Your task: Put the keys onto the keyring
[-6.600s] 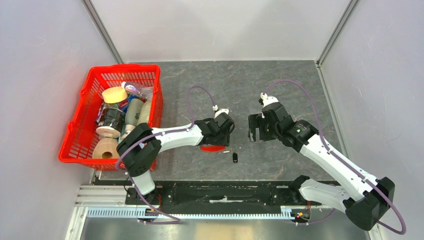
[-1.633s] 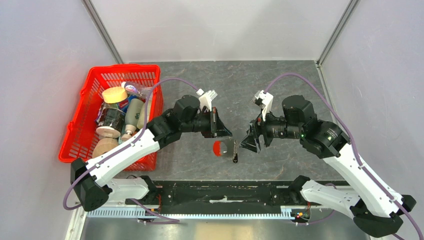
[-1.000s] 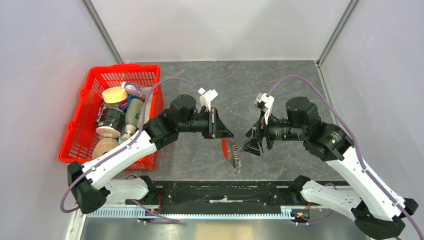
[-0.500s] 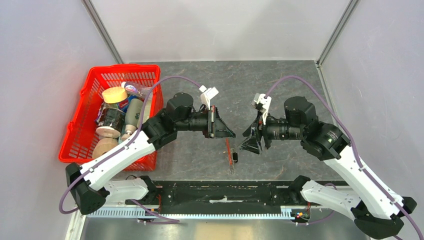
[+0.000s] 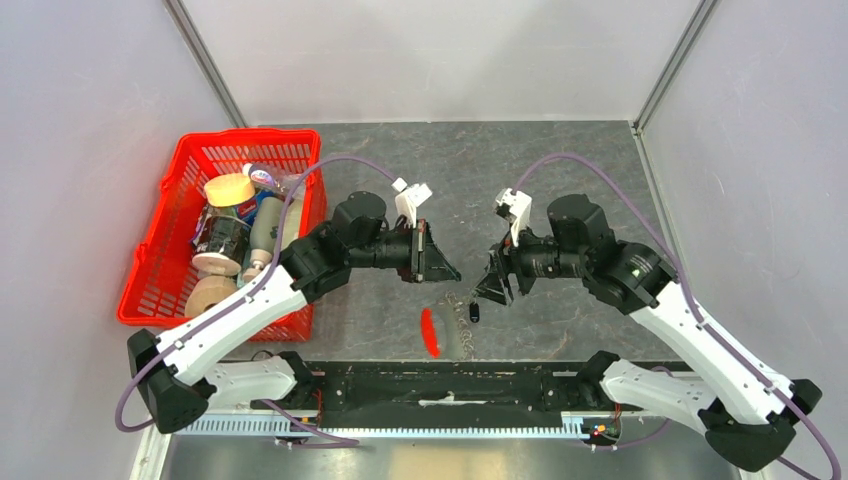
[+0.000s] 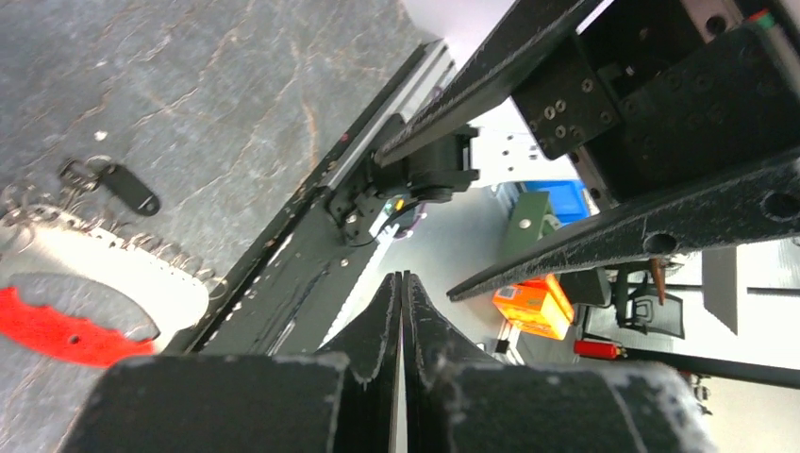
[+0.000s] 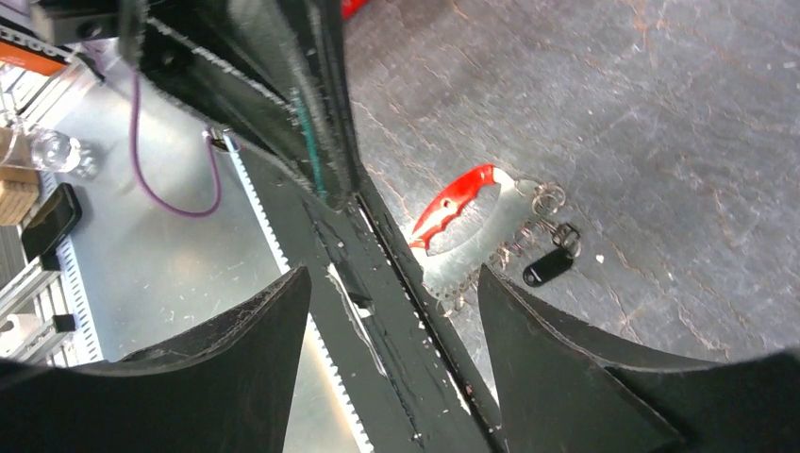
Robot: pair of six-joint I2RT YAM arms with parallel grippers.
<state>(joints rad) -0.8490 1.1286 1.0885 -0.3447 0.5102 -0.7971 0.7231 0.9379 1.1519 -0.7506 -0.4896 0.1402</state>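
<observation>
The keyring (image 6: 156,288) is pale grey metal with a shiny finish, and its red strip (image 6: 57,326) looks like smooth, glossy plastic. The keys (image 6: 132,192) are shiny black plastic and bare metal. The table (image 5: 560,170) is matt and veined, stone-like. The basket (image 5: 150,265) is red plastic mesh. The left gripper (image 6: 402,283) is grainy matt black.
</observation>
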